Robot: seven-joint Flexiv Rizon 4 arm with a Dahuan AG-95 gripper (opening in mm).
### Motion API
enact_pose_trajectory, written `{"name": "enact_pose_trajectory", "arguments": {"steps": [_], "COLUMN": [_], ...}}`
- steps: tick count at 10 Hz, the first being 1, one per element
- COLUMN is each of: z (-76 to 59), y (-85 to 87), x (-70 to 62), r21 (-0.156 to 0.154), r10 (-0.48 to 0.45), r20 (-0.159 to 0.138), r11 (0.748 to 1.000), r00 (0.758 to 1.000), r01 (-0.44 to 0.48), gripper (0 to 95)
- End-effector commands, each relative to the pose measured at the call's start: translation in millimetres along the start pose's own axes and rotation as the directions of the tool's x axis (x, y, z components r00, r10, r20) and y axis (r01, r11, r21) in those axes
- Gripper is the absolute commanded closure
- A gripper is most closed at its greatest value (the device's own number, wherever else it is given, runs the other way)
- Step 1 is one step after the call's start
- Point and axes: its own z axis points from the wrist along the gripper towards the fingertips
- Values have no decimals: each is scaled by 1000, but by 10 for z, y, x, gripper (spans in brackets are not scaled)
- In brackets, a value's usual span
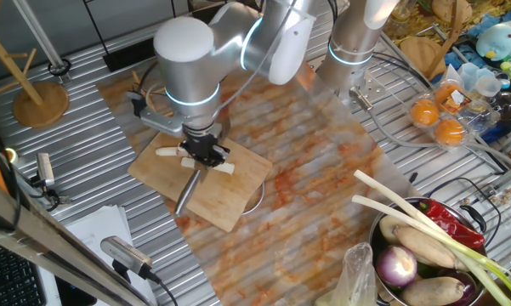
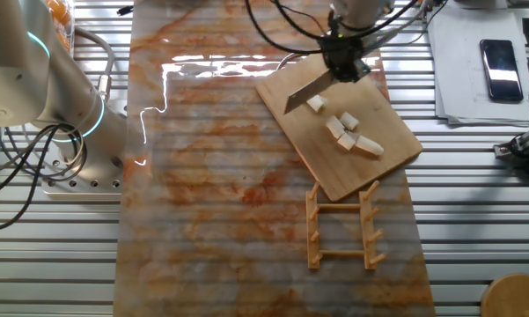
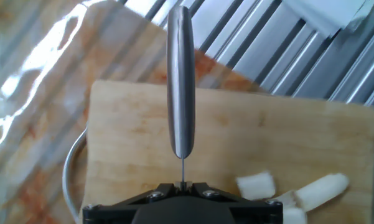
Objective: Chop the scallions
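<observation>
The scallions lie as several short cream-white chunks (image 2: 348, 132) on the wooden cutting board (image 2: 378, 114). They also show in both fixed views (image 1: 167, 152) and at the lower right of the hand view (image 3: 256, 184). My gripper (image 1: 204, 155) is shut on a steel knife (image 2: 306, 92). It stands over the board (image 1: 229, 195) beside the chunks. In the hand view the gripper (image 3: 183, 185) clamps the knife (image 3: 181, 87), whose handle points away along the board (image 3: 130, 130). The blade hangs just off the nearest chunk (image 2: 316, 104).
A wooden rack (image 2: 343, 226) lies beside the board. A bowl (image 1: 383, 234) of vegetables with long green-leaved stalks (image 1: 425, 229) stands at the near right. Oranges (image 1: 438, 119) sit at the back right. A wooden stand (image 1: 36, 98) is at the left. A phone (image 2: 499, 69) lies on papers.
</observation>
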Motion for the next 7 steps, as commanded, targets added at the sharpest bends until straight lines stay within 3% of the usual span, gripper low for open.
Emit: {"name": "enact_pose_trajectory", "arguments": {"steps": [1, 4, 5, 7], "z": [16, 111, 149, 208], "y": [33, 98, 92, 63], "x": [76, 202, 203, 186], "r21": [25, 49, 71, 67], "r10": [-64, -70, -69, -81], "r20": [7, -16, -14, -1], "r11": [998, 996, 995, 994], "r00": [998, 997, 997, 997], "r01": [64, 70, 70, 81], "gripper": [950, 950, 950, 950]}}
